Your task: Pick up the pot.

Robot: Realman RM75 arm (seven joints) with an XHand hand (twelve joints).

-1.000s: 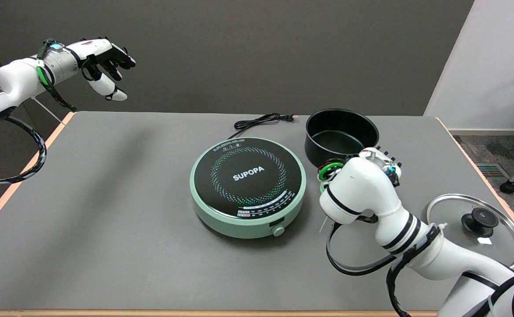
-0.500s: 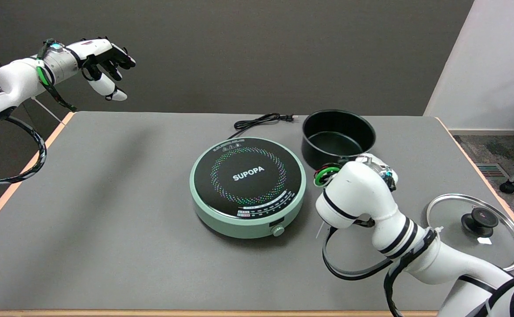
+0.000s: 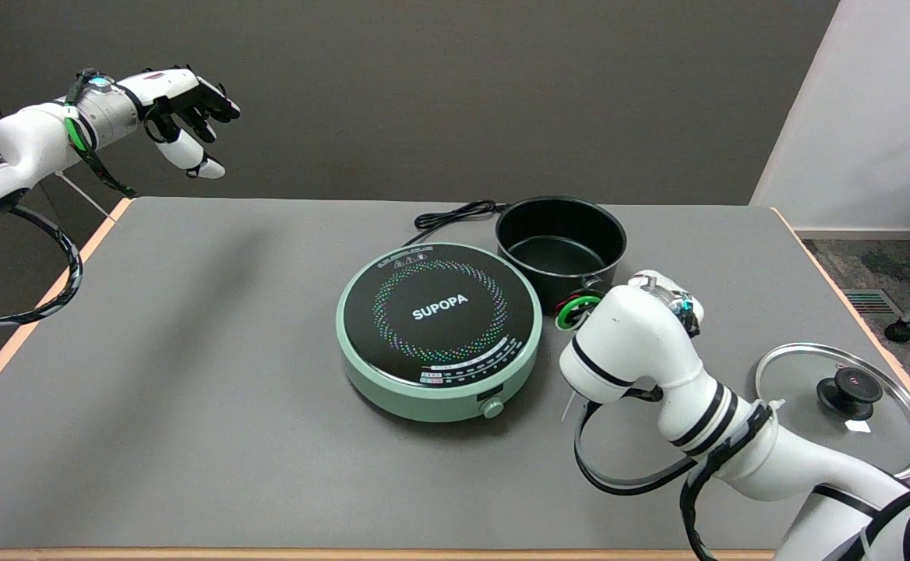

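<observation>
"SUPOPA" in white letters on black top of green induction cooker (image 3: 439, 331); smaller print there unreadable.

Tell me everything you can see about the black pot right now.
The pot is round, black inside and out, looks like coated metal, with straight walls. It stands upright, open and empty, without its lid. It is at the far right edge of the green cooker, near the coiled cord. The right arm's wrist covers its near side, so any grip is hidden.
</observation>
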